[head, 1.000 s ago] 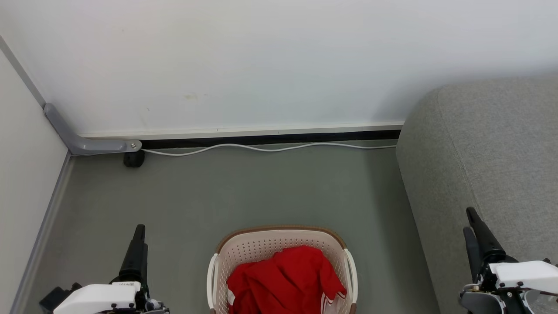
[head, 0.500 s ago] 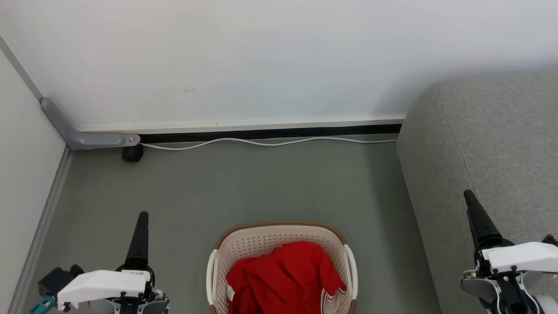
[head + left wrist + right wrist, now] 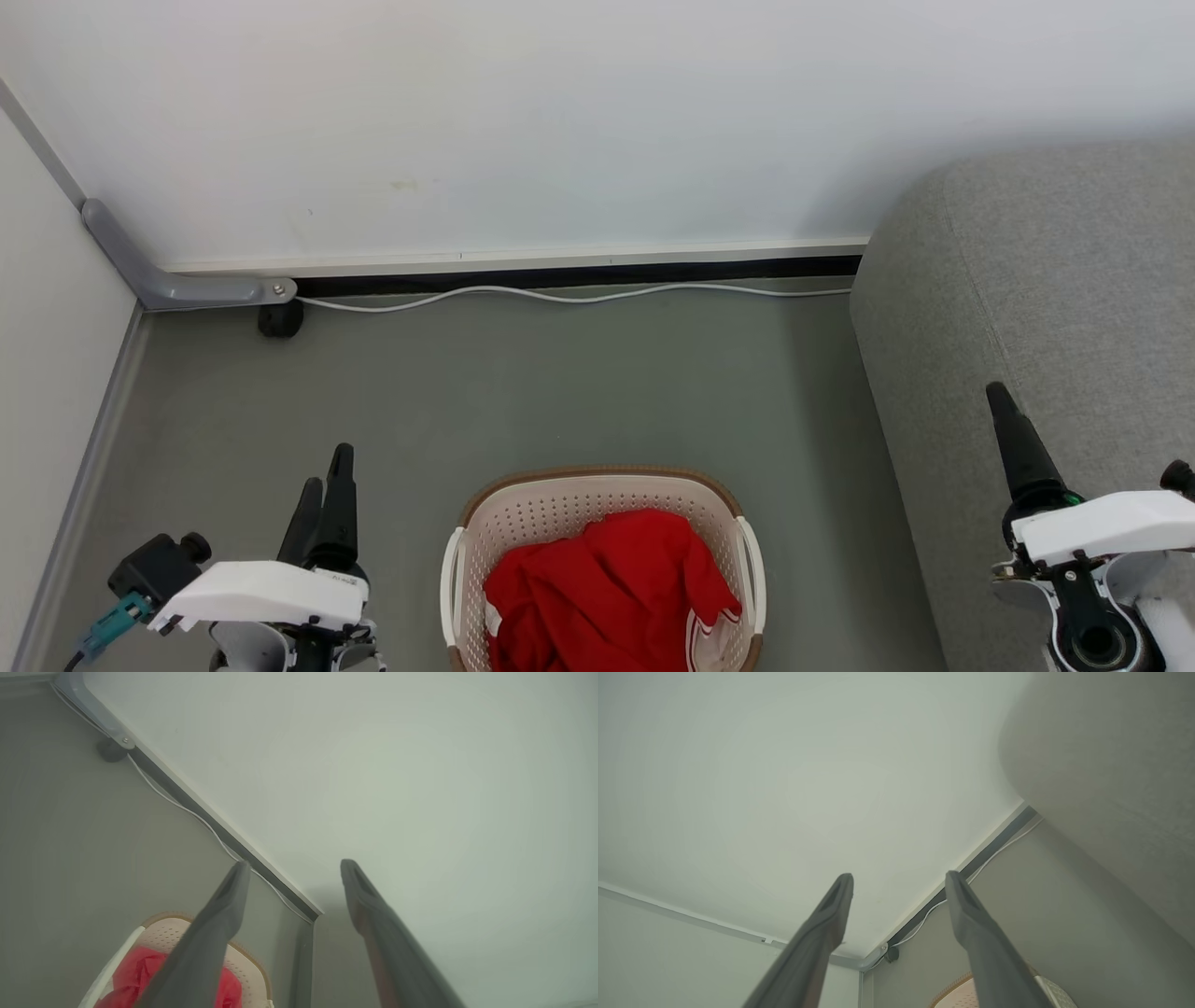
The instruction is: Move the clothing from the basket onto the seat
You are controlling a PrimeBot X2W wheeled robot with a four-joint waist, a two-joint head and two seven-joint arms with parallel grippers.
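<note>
The left gripper is held empty with its fingers apart, and so is the right gripper. The clothing is found crumpled in the basket, between the two arms and judged nearer the left one. No clear long axis is shown. The seat is placed rightward, under the right gripper.

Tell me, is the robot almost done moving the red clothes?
Nothing done yet: the bright red fabric garment lies in the cream perforated plastic basket. In hand: both jaws stand open and empty. Left: grab it and lay it on the grey woven sofa.
</note>
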